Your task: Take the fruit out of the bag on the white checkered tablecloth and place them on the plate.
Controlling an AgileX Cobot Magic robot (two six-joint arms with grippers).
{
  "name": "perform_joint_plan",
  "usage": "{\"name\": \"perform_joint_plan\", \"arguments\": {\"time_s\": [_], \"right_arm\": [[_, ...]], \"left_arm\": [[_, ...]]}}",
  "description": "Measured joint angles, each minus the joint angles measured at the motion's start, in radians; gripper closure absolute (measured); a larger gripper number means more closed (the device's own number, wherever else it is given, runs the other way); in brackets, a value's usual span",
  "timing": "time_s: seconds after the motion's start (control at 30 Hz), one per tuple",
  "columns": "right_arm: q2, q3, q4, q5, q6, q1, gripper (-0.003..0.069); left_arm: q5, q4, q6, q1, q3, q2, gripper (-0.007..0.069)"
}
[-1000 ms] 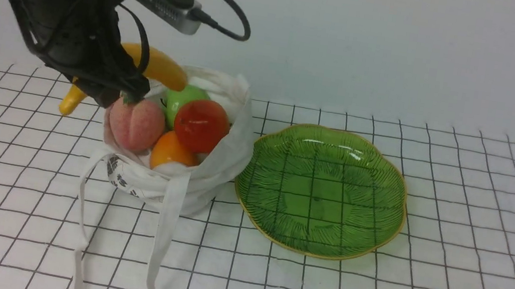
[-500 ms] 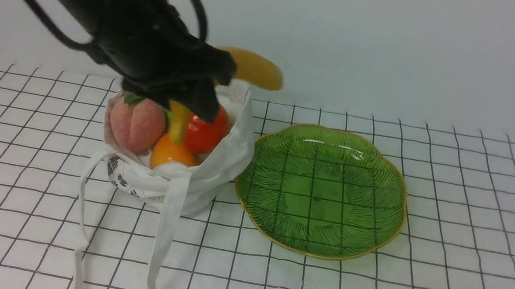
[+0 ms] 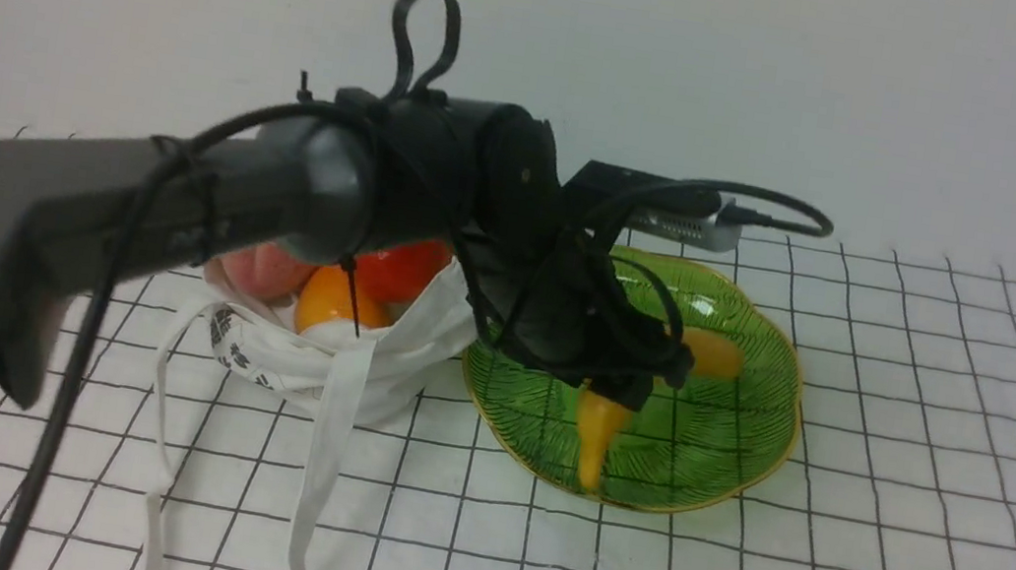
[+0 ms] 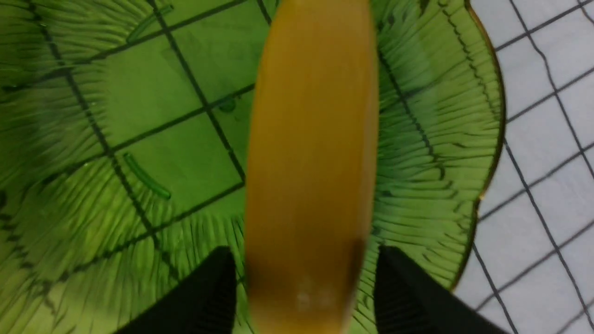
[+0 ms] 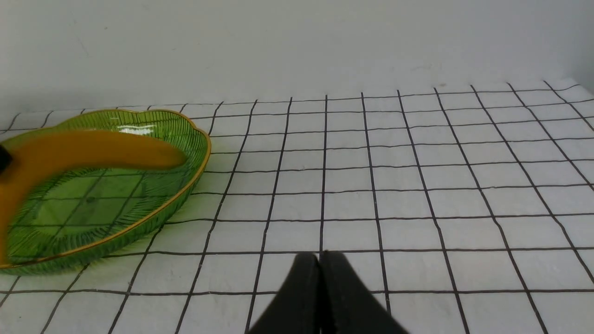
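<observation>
My left gripper (image 3: pixel 638 388) is low over the green plate (image 3: pixel 723 454), with the yellow banana (image 3: pixel 597 427) between its fingers. In the left wrist view the banana (image 4: pixel 311 162) runs between the fingertips (image 4: pixel 218 269) with a thin strip of plate (image 4: pixel 139 93) showing on each side, so the gripper (image 4: pixel 304 253) is open. The banana's lower tip reaches the plate's front part. The white bag (image 3: pixel 401 340) stands left of the plate, holding the peach (image 3: pixel 266 271), orange (image 3: pixel 333 295) and red apple (image 3: pixel 401 270). The green apple is hidden. My right gripper (image 5: pixel 320 255) is shut and empty over the checkered tablecloth (image 5: pixel 371 195).
The bag's long straps (image 3: pixel 325 458) trail toward the front edge of the tablecloth (image 3: pixel 888 478). My left arm (image 3: pixel 182 199) crosses above the bag. A white wall stands behind. The right wrist view also shows the banana (image 5: pixel 93 148) over the plate (image 5: pixel 93 204).
My left arm has carried the banana from above the bag rightward and down onto the plate. The jaws now stand slightly apart from the banana. The other fruit stayed in the bag.
</observation>
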Motion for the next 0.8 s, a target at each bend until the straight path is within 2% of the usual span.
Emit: {"name": "perform_joint_plan", "arguments": {"time_s": [0.07,0.17,0.23,0.3,0.37,0.47,0.57,0.6,0.67,0.8], "right_arm": [[0.000,0.000,0.000,0.000,0.000,0.000,0.0673],[0.000,0.000,0.000,0.000,0.000,0.000,0.0673],[0.000,0.000,0.000,0.000,0.000,0.000,0.0673],[0.000,0.000,0.000,0.000,0.000,0.000,0.0673],[0.000,0.000,0.000,0.000,0.000,0.000,0.0673],[0.000,0.000,0.000,0.000,0.000,0.000,0.0673],[0.000,0.000,0.000,0.000,0.000,0.000,0.0673],[0.000,0.000,0.000,0.000,0.000,0.000,0.0673],[0.000,0.000,0.000,0.000,0.000,0.000,0.0673],[0.000,0.000,0.000,0.000,0.000,0.000,0.0673]], "left_arm": [[-0.015,0.002,0.000,0.000,0.000,0.017,0.0141],[-0.026,0.022,0.000,0.001,0.000,0.029,0.0072],[-0.026,0.052,0.001,0.002,0.000,0.029,0.0051],[-0.023,0.104,0.001,0.004,0.000,0.014,0.0064],[-0.008,0.143,0.001,0.007,0.001,-0.014,0.0102],[0.058,0.213,0.000,0.007,-0.006,-0.089,0.0225],[0.215,0.301,0.000,0.007,-0.037,-0.214,0.0429],[0.215,0.301,0.000,0.007,-0.037,-0.214,0.0429],[0.347,0.365,0.000,0.007,-0.051,-0.312,0.0573],[0.534,0.481,-0.022,0.007,-0.052,-0.477,0.0627]]}}
